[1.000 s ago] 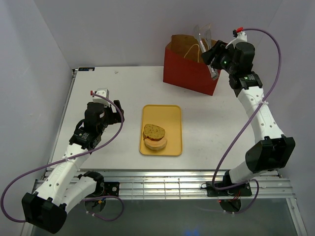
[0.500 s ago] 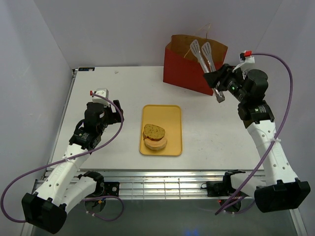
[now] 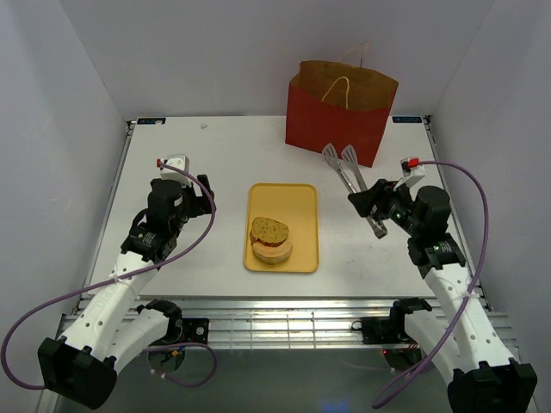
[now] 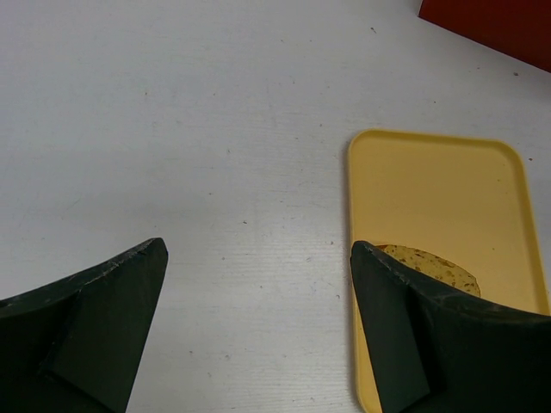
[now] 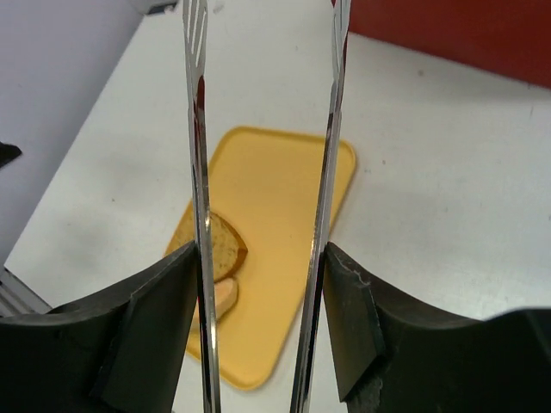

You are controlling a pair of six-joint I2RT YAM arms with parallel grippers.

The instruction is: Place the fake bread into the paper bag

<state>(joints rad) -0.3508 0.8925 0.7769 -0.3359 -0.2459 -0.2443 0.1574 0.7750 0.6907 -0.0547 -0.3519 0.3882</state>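
Right gripper (image 3: 368, 203) clamped on metal tongs (image 3: 352, 179); fake bread (image 3: 270, 233) on the yellow tray (image 3: 285, 200).

Seen from above, the tray lies at the middle of the table (image 3: 215, 146). The bread sits in the tray's 6 o'clock half: a brown speckled slice resting on a tan piece. At the tray's 3 o'clock, the right gripper's fingers press on both arms of the tongs. The tong blades point toward 11 o'clock, spread apart with nothing between them, near the foot of the red paper bag (image 3: 336, 129). The bag stands upright at the table's 1 o'clock, mouth open. At the tray's 9 o'clock, the left gripper (image 4: 258, 249) hangs over bare tabletop, jaws apart and holding nothing.
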